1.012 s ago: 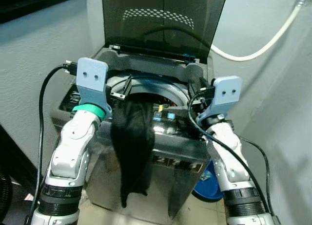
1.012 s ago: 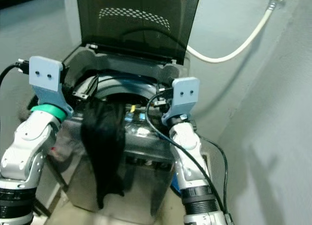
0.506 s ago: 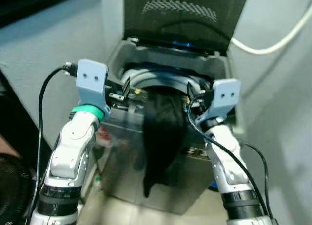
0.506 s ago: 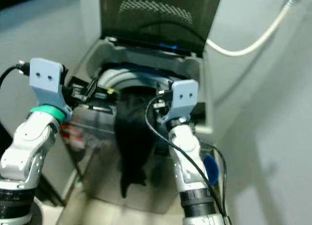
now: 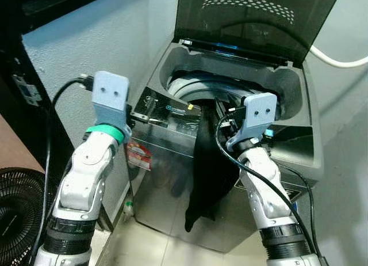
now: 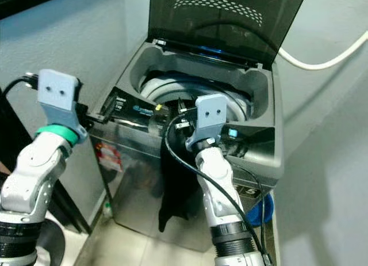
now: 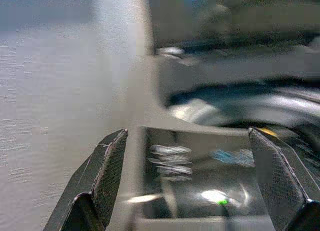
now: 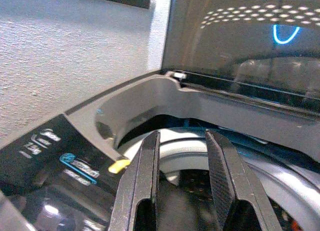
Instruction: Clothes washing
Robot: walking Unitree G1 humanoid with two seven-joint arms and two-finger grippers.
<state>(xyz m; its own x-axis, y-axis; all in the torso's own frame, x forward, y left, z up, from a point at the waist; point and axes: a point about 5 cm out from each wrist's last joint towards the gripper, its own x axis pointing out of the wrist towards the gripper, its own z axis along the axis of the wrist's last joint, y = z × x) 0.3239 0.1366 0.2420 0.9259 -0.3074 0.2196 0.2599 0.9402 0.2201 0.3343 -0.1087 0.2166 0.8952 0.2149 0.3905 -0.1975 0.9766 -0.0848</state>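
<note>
Laundry is half in and half out: the black garment [image 5: 208, 162] drapes over the front rim of the washing machine [image 5: 172, 179], its top end inside the drum opening [image 5: 198, 96] and its long tail hanging down the steel front panel towards the floor. We read this as a loading step not yet finished, since most of the cloth is outside the tub.

The lid [image 5: 253, 15] stands raised at the back, which leaves the drum open for us from above. Our right gripper [image 8: 182, 161] sits over the rim, right where the garment crosses it; its fingers stand a narrow gap apart and, in the wrist view, the black cloth lies between them, so we judge it may have a hold on the cloth. It seems placed to take up the hanging part.

Our left gripper [image 7: 200, 176] hovers beside the left corner of the control panel [image 5: 167, 110], spread wide and empty, clear of the garment, likely kept ready to help.

A white hose [image 5: 339, 59] runs along the wall behind.
</note>
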